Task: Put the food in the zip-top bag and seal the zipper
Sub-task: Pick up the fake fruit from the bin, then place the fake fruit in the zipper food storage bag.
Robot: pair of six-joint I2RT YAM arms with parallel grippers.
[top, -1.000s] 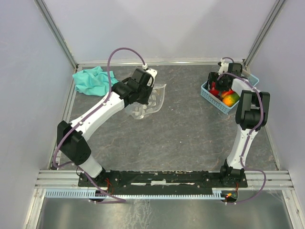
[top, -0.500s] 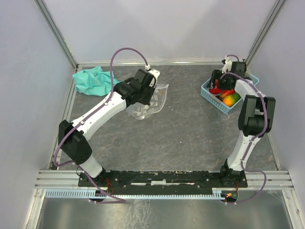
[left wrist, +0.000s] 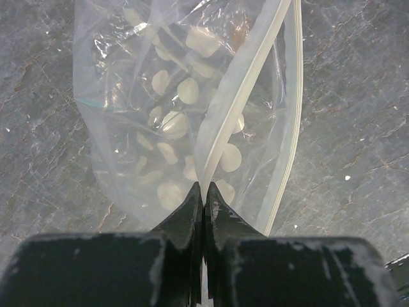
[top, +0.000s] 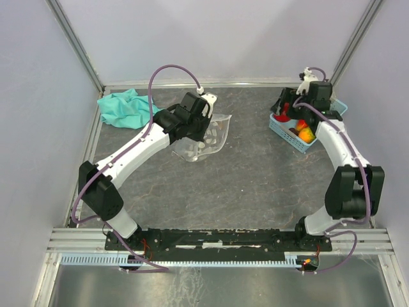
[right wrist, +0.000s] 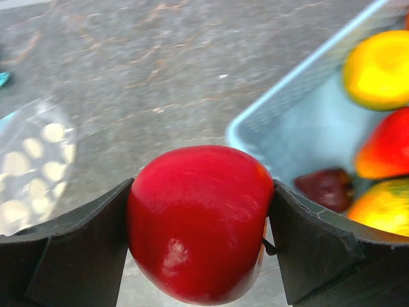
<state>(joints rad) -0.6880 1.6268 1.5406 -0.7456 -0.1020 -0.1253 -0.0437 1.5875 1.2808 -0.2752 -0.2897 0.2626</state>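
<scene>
Food (right wrist: 377, 64) mostly sits in the basket (right wrist: 287, 121); our right gripper (right wrist: 199, 240) clamps one red fruit (right wrist: 198, 211) beside its rim. Left gripper (left wrist: 203, 192) pinches the bag (left wrist: 160, 115) by its zipper (left wrist: 246, 96), mouth probably open. Next we carry the fruit over.

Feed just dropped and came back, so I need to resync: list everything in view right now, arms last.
zip-top bag: one, clear with white dots, held up in left claw
zipper: one, whitish, bag's mouth edge
red fruit: one, red, in right claw near the basket
other fruits: at least four, yellow-orange, red-orange, dark maroon, in basket
basket: one, light blue, far right
cloth: one, teal, far-left corner
table: one, dark grey
left claw: shut on zipper
right claw: shut on red fruit
</scene>
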